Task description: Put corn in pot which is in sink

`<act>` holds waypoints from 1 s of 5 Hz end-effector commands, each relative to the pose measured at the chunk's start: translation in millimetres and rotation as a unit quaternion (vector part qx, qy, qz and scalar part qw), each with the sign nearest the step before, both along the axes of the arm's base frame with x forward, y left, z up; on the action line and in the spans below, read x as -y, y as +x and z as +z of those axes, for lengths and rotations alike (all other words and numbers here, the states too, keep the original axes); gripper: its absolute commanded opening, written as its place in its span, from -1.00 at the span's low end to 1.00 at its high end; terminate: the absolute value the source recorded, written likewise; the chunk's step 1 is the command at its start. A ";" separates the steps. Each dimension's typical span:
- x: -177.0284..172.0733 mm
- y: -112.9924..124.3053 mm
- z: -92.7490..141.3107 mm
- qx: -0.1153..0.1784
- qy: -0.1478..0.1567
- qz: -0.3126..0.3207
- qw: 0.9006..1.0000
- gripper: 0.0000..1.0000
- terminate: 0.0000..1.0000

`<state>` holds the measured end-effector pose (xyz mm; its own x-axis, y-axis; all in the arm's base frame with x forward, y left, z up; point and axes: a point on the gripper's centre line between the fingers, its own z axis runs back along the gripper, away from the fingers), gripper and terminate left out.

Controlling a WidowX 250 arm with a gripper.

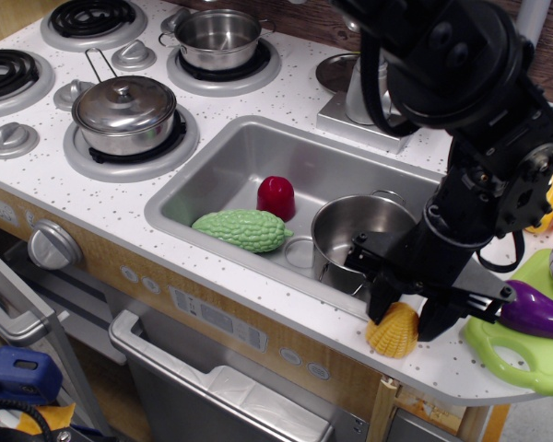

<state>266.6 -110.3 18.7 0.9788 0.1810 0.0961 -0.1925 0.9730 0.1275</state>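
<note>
The yellow ribbed corn [393, 335] sits on the white speckled counter near its front edge, just in front of the sink's right part. My black gripper [407, 318] comes down over it, with one finger on each side of the corn, pressing against it. The corn still rests on the counter. The shiny lidless steel pot [355, 226] stands in the right part of the sink, just behind and left of the corn, and its front right rim is hidden by my arm.
A green bumpy gourd [241, 230] and a red piece [276, 197] lie in the sink left of the pot. The grey tap [369, 87] stands behind. A purple eggplant [535, 313] on a green board [525, 359] lies right of the corn. A lidded pot [124, 109] and a small pot [217, 37] sit on the burners.
</note>
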 end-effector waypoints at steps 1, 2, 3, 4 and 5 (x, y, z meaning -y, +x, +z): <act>-3.7 19.1 27.4 0.034 -0.010 -0.014 0.999 -1.00 -1.00; -16.9 28.4 32.7 0.031 -0.009 -0.036 0.999 -1.00 -1.00; -32.6 37.4 42.1 0.021 -0.016 -0.063 0.998 -1.00 -1.00; -47.1 50.6 38.8 0.033 -0.003 -0.093 0.995 -1.00 -1.00; -60.9 63.4 38.3 0.037 -0.008 -0.114 0.993 -1.00 -1.00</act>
<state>329.8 -45.9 39.7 0.9894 -0.0598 0.1322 0.0461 0.9935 0.1043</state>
